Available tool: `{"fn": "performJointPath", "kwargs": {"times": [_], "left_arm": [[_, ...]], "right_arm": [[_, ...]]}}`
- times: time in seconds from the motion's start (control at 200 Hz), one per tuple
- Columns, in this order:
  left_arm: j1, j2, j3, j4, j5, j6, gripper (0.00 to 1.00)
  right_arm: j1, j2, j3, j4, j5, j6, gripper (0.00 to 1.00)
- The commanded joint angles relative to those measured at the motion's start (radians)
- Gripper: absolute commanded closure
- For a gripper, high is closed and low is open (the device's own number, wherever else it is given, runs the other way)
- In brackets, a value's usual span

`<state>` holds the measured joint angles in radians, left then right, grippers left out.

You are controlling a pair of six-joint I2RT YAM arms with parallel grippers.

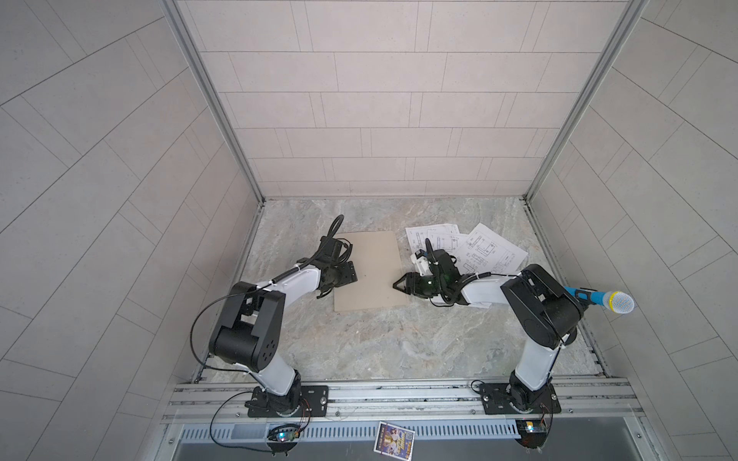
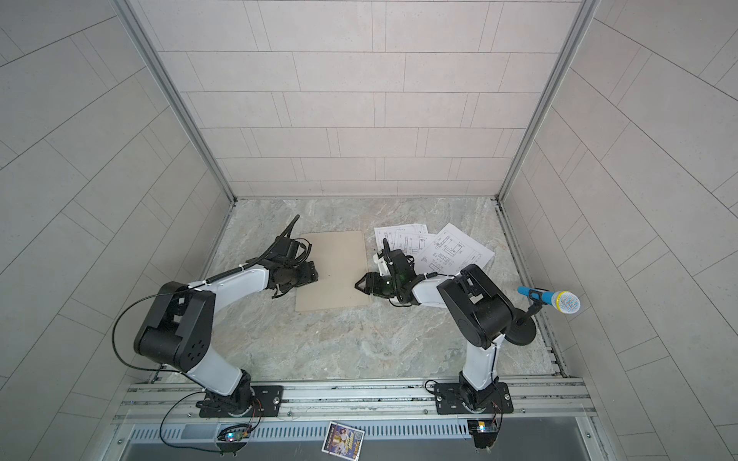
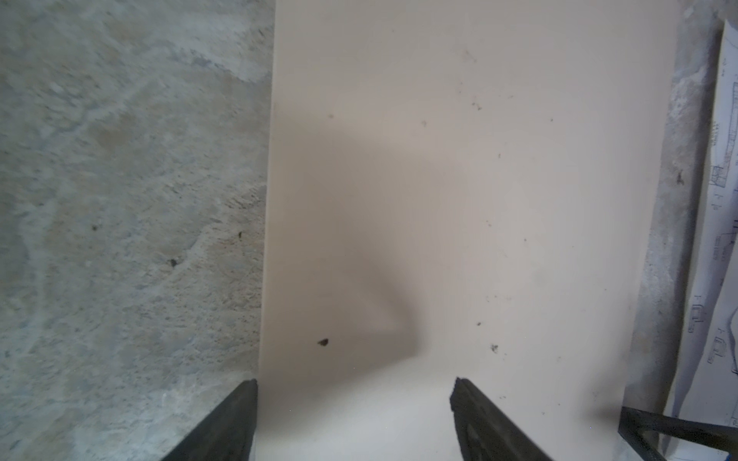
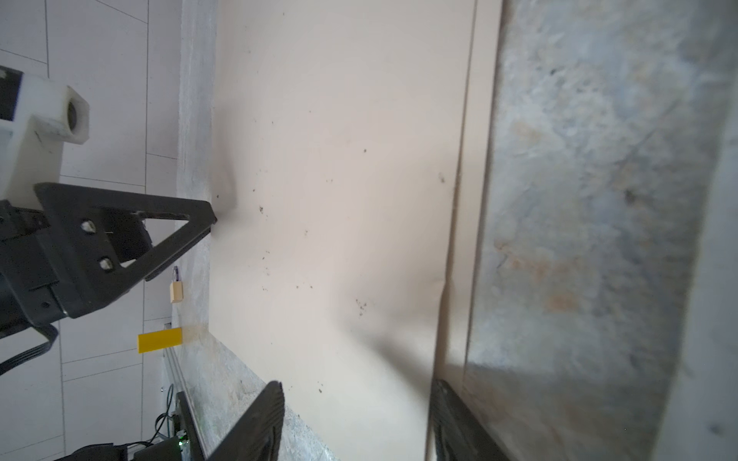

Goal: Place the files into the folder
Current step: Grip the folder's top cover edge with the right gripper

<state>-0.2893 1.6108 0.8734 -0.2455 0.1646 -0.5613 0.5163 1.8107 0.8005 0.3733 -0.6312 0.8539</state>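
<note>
In both top views the folder (image 1: 369, 271) (image 2: 335, 271) lies shut and flat on the worktop (image 1: 399, 347), towards its back edge and a little left of the middle. The files (image 1: 479, 247) (image 2: 447, 247) lie fanned and overlapping just beside the folder's right edge, nearer the back right corner, none of them on the folder. The left claw (image 1: 345, 277) is at the folder's left edge and the right claw (image 1: 401, 284) at its right edge. A blue-handled microphone (image 1: 599, 299) stands at the worktop's right edge, and a colourful card (image 1: 394, 438) lies on the rail in front.

In the left wrist view the left claw (image 3: 355, 383) stands wide open and holds nothing. One finger (image 3: 231, 419) is over the bare worktop right at the folder's edge, the other over the folder (image 3: 479, 199). A strip of the files (image 3: 719, 239) shows past the folder's far side.

In the right wrist view the right claw (image 4: 357, 389) is parted and grips nothing. One finger (image 4: 263, 419) is over the folder's cover (image 4: 339, 199), the other at the edge where the lower leaf shows from under the cover. Across the folder, a finger of the left claw (image 4: 171, 223) touches the opposite edge with its tip.
</note>
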Motion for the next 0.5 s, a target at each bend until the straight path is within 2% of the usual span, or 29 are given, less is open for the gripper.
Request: {"fn": "performJointPath", "kwargs": {"times": [0.0, 0.25, 0.495], "left_arm": [[-0.004, -0.026, -0.02, 0.024, 0.025, -0.012, 0.18], [-0.004, -0.033, -0.047, 0.079, 0.058, -0.038, 0.18], [-0.004, -0.061, -0.065, 0.107, 0.06, -0.044, 0.18]], "right_arm": [[-0.001, 0.01, -0.02, 0.127, -0.078, 0.099, 0.42], [-0.011, 0.018, -0.073, 0.343, -0.131, 0.242, 0.45], [-0.025, -0.008, -0.091, 0.351, -0.118, 0.263, 0.51]]}}
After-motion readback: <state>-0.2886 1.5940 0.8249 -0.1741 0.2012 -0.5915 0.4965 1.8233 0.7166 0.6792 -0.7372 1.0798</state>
